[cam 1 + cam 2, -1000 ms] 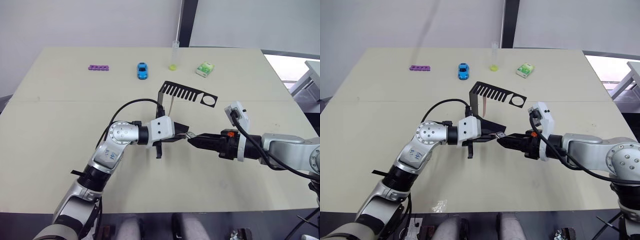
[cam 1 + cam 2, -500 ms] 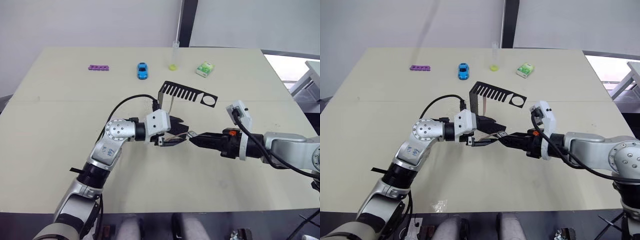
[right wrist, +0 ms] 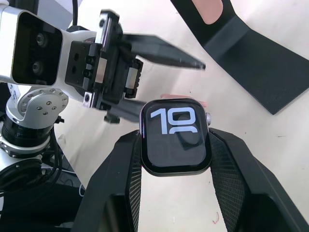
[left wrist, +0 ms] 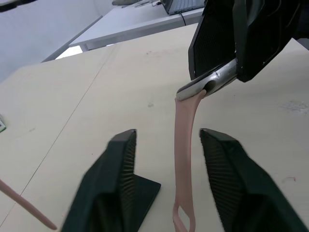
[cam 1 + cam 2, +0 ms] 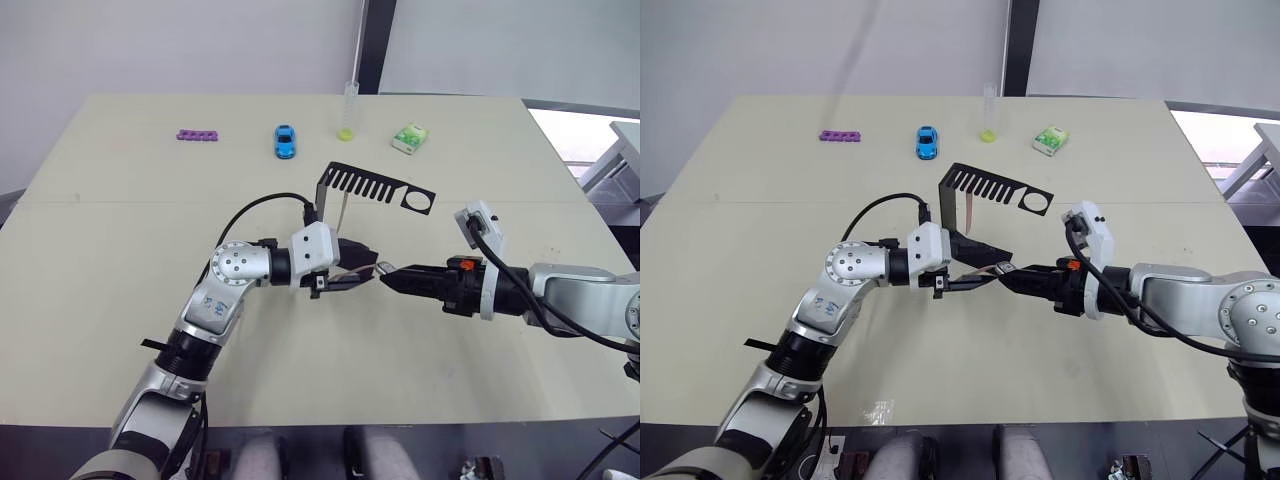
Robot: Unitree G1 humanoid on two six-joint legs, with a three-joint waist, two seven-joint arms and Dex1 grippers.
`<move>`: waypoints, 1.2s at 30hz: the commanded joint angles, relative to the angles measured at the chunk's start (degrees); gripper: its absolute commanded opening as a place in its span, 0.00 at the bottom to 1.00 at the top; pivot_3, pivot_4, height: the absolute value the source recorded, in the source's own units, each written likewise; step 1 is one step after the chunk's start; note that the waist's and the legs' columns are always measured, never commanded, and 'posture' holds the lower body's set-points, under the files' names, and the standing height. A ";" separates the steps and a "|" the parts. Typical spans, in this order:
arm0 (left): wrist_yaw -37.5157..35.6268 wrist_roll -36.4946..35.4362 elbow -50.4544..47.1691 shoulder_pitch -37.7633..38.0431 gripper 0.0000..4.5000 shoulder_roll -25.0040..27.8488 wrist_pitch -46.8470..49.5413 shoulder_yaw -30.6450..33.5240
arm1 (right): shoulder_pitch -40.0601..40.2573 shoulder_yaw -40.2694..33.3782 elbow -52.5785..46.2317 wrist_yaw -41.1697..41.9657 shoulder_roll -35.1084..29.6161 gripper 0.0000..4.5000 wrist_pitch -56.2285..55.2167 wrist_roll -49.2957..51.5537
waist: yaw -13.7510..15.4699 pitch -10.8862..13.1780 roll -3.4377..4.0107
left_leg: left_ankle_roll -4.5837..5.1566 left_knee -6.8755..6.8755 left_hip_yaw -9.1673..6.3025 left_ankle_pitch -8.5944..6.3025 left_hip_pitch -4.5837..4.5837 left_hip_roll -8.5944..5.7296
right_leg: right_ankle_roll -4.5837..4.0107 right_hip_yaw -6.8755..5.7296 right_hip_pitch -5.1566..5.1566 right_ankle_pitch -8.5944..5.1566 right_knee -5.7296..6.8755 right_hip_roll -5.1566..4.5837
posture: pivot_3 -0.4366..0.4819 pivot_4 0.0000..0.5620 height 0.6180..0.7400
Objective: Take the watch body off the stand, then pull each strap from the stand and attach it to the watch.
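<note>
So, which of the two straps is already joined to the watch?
The strap between the left claw's open fingers; its top end meets the watch body, held by the right claw. The other strap hangs at the stand.

Beige table [image 5: 120, 260], probably white walls [image 5: 180, 45]

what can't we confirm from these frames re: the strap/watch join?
- Strap seating in the watch body: in the left wrist view the right gripper covers the joint; head views too small.
- Strap's lower end: cut off by the left wrist view's edge between the left gripper fingers.
- Second strap on the stand: cut off by the right wrist view's edge.
</note>
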 commanded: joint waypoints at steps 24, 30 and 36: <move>-0.14 -1.19 -2.29 -1.13 0.02 -1.10 0.05 0.19 | -1.64 0.46 -0.46 0.20 -0.61 0.34 -1.25 0.76 | 0.01 0.00 0.00 | 0.00 0.00 0.00 0.00 0.00 0.00 | 0.00 0.00 0.00 0.00 -0.01 0.00 | 0.48 0.27 1.00; -0.22 -1.44 -3.45 -0.82 0.02 -1.28 0.58 0.04 | -1.60 0.52 -0.45 0.12 -0.62 0.34 -1.22 0.68 | 0.01 0.00 0.00 | 0.00 0.00 0.00 0.00 0.00 0.00 | 0.00 0.00 0.00 0.00 -0.01 0.00 | 0.48 0.27 1.00; -0.17 -1.56 -4.34 -1.08 0.02 -1.90 1.05 -0.17 | -2.03 1.05 -0.51 0.02 -0.30 0.34 -1.13 0.51 | 0.01 0.00 0.00 | 0.00 0.00 0.00 0.00 -0.01 0.00 | 0.00 0.00 0.00 0.00 -0.01 0.00 | 0.48 0.27 1.00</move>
